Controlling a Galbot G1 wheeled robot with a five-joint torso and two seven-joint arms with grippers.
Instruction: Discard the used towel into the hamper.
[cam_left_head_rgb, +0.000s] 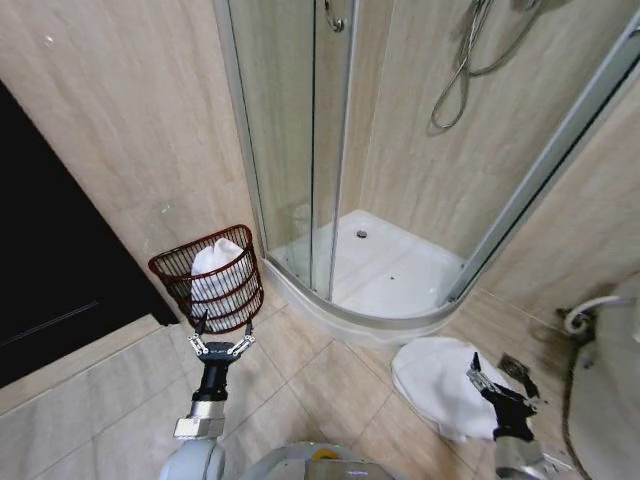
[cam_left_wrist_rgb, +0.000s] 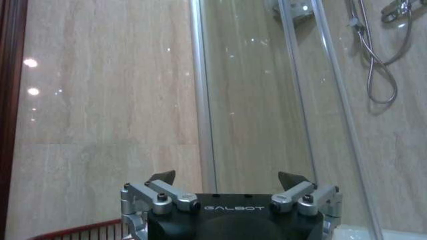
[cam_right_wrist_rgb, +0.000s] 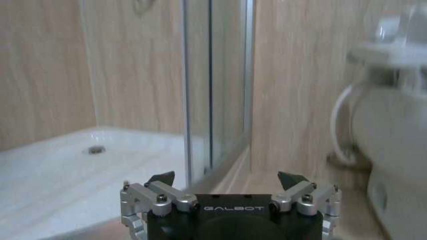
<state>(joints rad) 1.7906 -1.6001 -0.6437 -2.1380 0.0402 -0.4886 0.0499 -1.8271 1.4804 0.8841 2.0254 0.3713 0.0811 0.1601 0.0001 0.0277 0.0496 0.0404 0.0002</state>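
The hamper (cam_left_head_rgb: 232, 296), a dark red-brown wire basket, stands on the floor against the wall beside the shower glass. A white towel (cam_left_head_rgb: 215, 264) lies bunched inside it. A second white towel (cam_left_head_rgb: 432, 382) lies crumpled on the tiles in front of the shower tray. My left gripper (cam_left_head_rgb: 222, 338) is open and empty just in front of the hamper, at about rim height. In the left wrist view the left gripper (cam_left_wrist_rgb: 227, 177) faces the wall, with the hamper's rim (cam_left_wrist_rgb: 80, 231) at the picture's edge. My right gripper (cam_left_head_rgb: 497, 380) is open and empty over the near right edge of the floor towel.
The curved shower tray (cam_left_head_rgb: 380, 270) and its glass door (cam_left_head_rgb: 290, 140) fill the middle. A dark doorway (cam_left_head_rgb: 50, 260) is on the left. A white fixture (cam_left_head_rgb: 605, 400) with a hose stands at the right. Bare tiles (cam_left_head_rgb: 310, 390) lie between the hamper and the floor towel.
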